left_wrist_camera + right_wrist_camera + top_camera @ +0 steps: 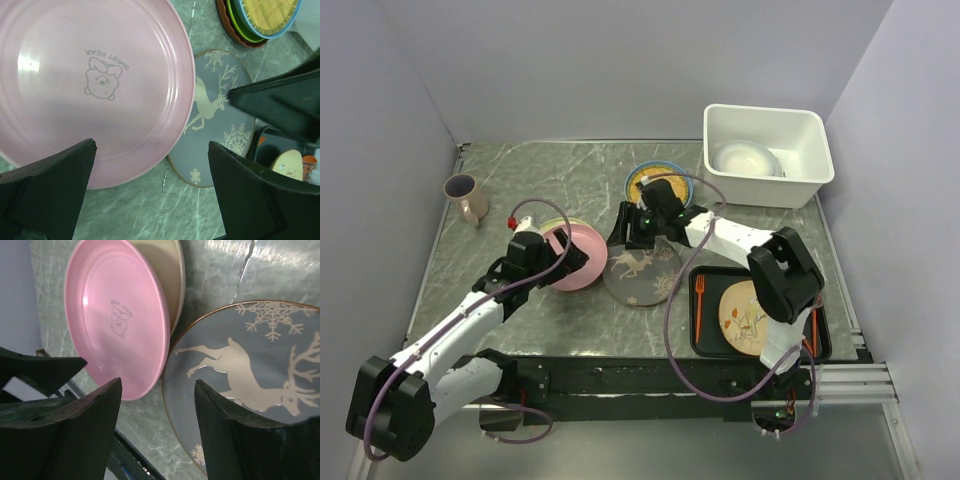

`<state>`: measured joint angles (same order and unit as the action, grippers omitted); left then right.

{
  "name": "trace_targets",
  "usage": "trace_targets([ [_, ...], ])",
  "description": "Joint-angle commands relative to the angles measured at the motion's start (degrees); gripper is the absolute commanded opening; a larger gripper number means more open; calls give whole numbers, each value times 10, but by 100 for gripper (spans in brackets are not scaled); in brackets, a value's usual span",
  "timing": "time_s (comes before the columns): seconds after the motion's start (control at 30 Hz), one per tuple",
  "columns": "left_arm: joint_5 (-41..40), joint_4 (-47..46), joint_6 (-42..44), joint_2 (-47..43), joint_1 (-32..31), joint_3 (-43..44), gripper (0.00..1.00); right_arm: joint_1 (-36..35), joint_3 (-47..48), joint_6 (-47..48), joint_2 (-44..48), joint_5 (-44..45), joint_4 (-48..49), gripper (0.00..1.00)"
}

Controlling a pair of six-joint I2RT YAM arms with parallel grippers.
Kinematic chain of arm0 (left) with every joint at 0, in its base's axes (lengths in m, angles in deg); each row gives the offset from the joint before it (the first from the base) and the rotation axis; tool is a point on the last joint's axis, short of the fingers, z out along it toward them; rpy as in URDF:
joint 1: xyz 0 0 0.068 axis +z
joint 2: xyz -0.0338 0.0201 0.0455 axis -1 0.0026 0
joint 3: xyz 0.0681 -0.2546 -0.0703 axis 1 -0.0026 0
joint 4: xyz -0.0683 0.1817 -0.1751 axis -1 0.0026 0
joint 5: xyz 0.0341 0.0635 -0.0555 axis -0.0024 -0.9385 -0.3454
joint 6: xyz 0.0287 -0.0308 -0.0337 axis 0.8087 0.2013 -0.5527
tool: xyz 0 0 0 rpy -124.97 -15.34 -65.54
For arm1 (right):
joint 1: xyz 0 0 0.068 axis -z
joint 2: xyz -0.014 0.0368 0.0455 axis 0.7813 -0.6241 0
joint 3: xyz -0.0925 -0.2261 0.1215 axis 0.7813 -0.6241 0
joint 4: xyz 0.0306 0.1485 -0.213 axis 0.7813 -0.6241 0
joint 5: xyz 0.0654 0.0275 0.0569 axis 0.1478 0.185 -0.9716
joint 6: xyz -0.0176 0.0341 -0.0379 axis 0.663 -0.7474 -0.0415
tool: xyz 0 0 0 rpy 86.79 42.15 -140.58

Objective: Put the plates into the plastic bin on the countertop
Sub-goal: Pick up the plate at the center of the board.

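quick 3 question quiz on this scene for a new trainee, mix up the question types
1. True or false: the plastic bin is empty.
2. What colour is the plate under the left gripper? A pink, B red, C black.
3. Fill in: the orange fork lies on the black ____.
Key: 1 false, a white plate sits inside; 2 A, the pink plate; 3 tray.

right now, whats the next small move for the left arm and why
Probably lower the left gripper and close on the rim of the pink plate. Its jaws are open and empty over that rim, and the plate sits outside the plastic bin.
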<state>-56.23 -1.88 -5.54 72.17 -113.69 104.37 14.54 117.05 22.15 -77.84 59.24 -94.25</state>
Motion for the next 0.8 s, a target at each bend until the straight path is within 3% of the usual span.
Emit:
trace_targets([
  [0.0,73,-26,25,-16,35,11,99,-14,21,-14,-28,-15,36,66],
  [0.27,125,-37,34,-7,76,1,99,-29,44,-18,-70,-24,37,64],
  [0.57,129,-29,43,-14,89,-2,99,-37,60,-24,-106,-31,44,63],
  [0.77,135,-32,41,-14,92,-5,99,-39,67,-31,-128,-34,51,51],
])
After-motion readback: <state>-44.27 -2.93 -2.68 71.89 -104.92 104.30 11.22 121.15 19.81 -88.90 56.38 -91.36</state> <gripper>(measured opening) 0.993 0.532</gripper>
